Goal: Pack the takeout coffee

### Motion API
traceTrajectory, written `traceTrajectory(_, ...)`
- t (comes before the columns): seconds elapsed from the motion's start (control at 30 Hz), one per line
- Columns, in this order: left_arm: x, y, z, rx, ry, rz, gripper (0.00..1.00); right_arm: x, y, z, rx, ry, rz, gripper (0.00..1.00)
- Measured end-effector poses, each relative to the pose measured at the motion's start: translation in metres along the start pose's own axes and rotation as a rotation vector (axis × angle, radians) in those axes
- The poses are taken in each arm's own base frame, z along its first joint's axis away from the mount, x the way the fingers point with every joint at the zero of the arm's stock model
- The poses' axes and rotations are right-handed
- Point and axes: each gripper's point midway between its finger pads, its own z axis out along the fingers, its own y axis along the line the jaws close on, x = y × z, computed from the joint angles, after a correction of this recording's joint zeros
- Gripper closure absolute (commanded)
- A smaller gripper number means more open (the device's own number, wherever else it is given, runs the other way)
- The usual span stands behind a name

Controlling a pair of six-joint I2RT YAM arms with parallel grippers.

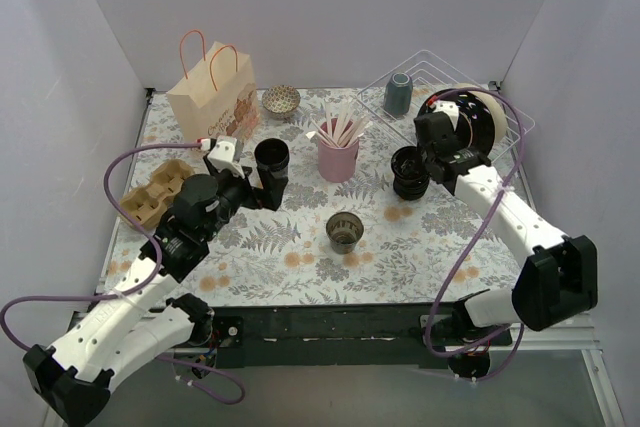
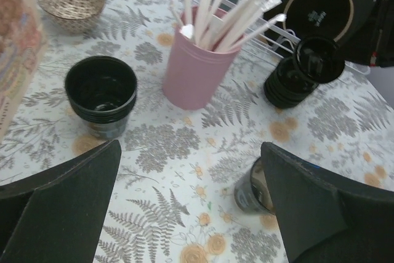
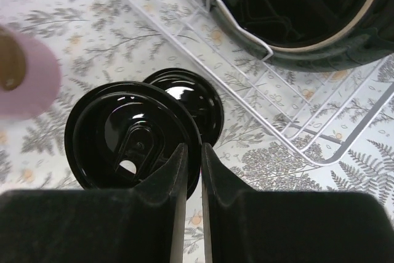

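A stack of black lids stands on the desk (image 1: 280, 257) at right, just beside the near-left edge of the wire rack (image 1: 440, 69) and right of the pink cup (image 1: 338, 159) of sticks. The right hand (image 3: 189, 149) hangs over it, fingers almost together, pinched on the rim of a loose glossy lid (image 3: 132, 140), which looks offset from the stack below. The left hand (image 2: 191, 146), fingers wide apart and holding nothing, hovers at left, just near of a lidless black cup (image 2: 101, 93). A paper bag (image 1: 213, 92) stands far left.
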Motion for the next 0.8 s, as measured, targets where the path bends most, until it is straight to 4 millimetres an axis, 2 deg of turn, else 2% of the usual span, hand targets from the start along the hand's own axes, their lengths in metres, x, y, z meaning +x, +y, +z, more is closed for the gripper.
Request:
traceTrajectory(0.1, -0.015, -0.023, 0.006, 0.089, 0.028, -0.004, 0.05, -0.010, 0.010, -0.024, -0.121, -0.034, -0.027, 0.87)
traceTrajectory(0.2, -0.036, -0.047, 0.011, 0.184, 0.028, -0.018, 0.06, -0.026, 0.021, -0.057, -0.268, -0.106, -0.041, 0.89)
traceTrajectory(0.3, -0.050, -0.069, 0.015, 0.281, 0.035, -0.024, 0.07, -0.032, 0.033, -0.093, -0.421, -0.164, -0.056, 0.89)
traceTrajectory(0.4, -0.051, -0.085, 0.025, 0.352, 0.075, -0.032, 0.09, -0.036, 0.051, -0.125, -0.560, -0.214, -0.072, 0.89)
traceTrajectory(0.47, -0.046, -0.095, 0.033, 0.394, 0.111, -0.047, 0.10, -0.035, 0.062, -0.139, -0.640, -0.235, -0.085, 0.90)
traceTrajectory(0.57, -0.034, -0.107, 0.043, 0.457, 0.172, -0.077, 0.10, -0.028, 0.077, -0.148, -0.721, -0.242, -0.101, 0.91)
traceTrajectory(0.8, -0.016, -0.122, 0.058, 0.535, 0.249, -0.133, 0.06, -0.007, 0.103, -0.149, -0.795, -0.185, -0.120, 0.91)
